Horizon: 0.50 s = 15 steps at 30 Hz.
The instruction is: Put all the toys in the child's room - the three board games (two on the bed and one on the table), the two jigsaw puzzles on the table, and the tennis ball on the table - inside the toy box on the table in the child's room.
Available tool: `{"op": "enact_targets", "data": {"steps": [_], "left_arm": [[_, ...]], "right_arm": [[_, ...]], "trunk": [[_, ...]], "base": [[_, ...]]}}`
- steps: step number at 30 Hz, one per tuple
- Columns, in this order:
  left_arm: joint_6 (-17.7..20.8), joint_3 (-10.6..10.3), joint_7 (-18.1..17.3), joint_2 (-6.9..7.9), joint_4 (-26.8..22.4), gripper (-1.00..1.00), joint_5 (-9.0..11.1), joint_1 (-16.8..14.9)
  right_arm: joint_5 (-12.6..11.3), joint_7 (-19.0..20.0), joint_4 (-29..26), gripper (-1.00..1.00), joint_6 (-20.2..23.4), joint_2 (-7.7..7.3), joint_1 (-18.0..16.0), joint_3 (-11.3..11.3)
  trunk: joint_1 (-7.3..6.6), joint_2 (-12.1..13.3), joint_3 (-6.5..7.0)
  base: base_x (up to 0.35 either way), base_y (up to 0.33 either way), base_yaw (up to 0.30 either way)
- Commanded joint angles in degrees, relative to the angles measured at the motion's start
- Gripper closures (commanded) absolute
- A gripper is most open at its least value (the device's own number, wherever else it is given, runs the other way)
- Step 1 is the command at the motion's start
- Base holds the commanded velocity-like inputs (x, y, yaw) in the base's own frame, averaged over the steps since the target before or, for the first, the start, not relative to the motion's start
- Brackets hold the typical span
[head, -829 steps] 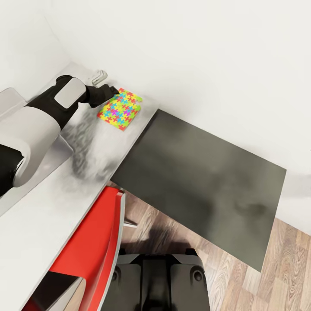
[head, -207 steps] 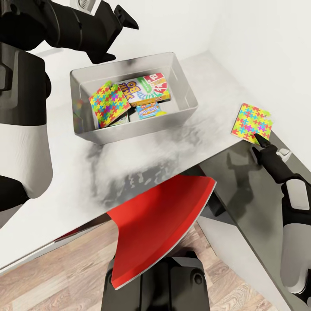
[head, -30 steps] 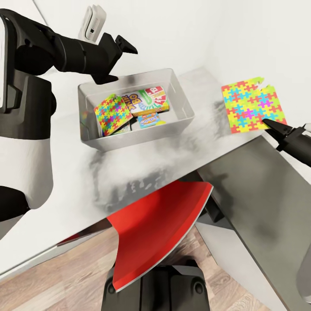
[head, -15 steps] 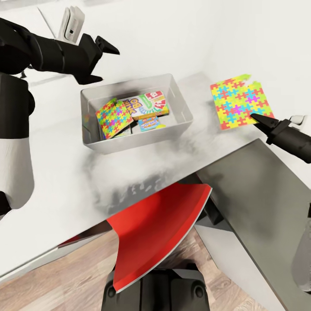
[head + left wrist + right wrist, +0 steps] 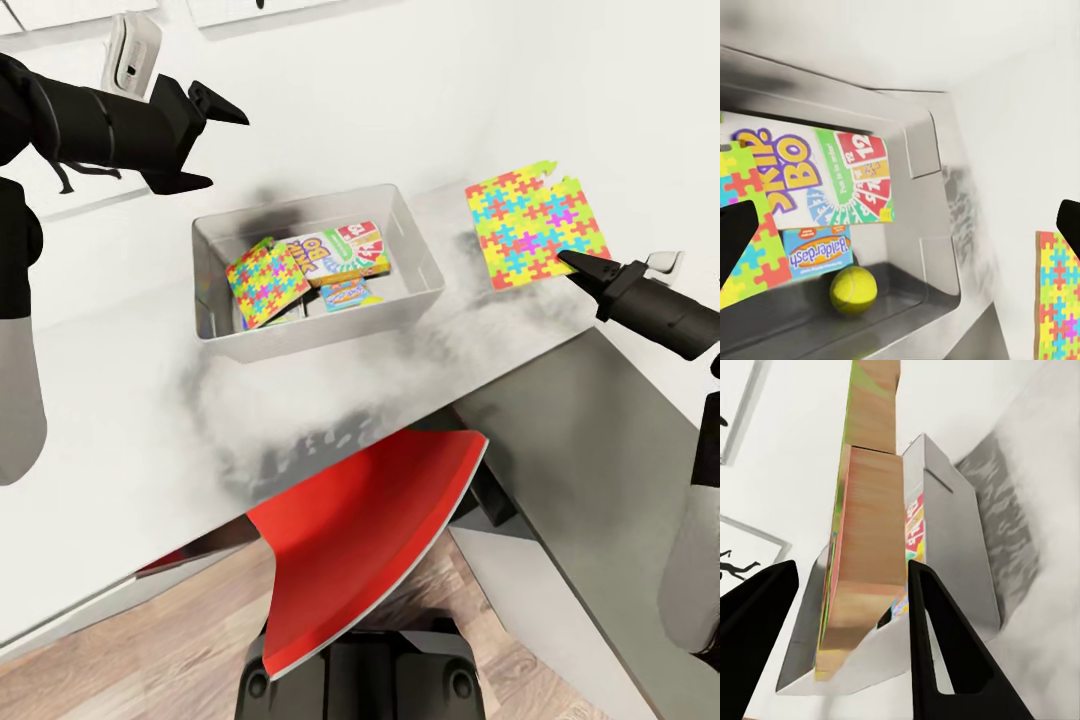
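A: Right gripper [image 5: 572, 262] pinches the puzzle [image 5: 535, 223] by its lower edge, in open air right of the box [image 5: 420, 250].

B: It has come nearer the box. Left gripper [image 5: 205, 135] hangs open above the box's left rim.

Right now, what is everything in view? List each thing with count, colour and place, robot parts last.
toy box: 1, grey, on the table.
table: 1, white-grey, along the wall.
held jigsaw puzzle: 1, multicolour, lifted clear of the table to the box's right.
boxed jigsaw puzzle: 1, multicolour, leaning inside the toy box.
board games: at least 2, a Skip-Bo and a blue Balderdash, in the box.
tennis ball: 1, yellow-green, on the box floor.
chair: 1, red, at the table's edge.
dark panel: 1, grey-black, right of the table.
left gripper: black, open above the box.
right gripper: black, shut on the held puzzle's edge.
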Motion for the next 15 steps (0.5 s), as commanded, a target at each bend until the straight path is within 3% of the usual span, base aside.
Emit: {"op": "enact_targets", "data": {"steps": [1, 15], "left_arm": [[0.1, -0.1, 0.5, 0.16, 0.0, -1.00, 0.5, -0.1], [0.2, -0.6, 0.5, 0.60, 0.4, -1.00, 0.4, 0.3]], "right_arm": [[0.6, 0.3, 0.1, 1.00, 0.2, 0.09, -0.1, 0.0], [0.5, -0.5, 1.8, 1.00, 0.2, 0.19, -0.5, 0.1]], "trunk": [[0.04, -0.1, 0.02], [0.04, -0.1, 1.33]], "base": [[0.000, 0.000, 0.000], [0.000, 0.000, -0.001]]}}
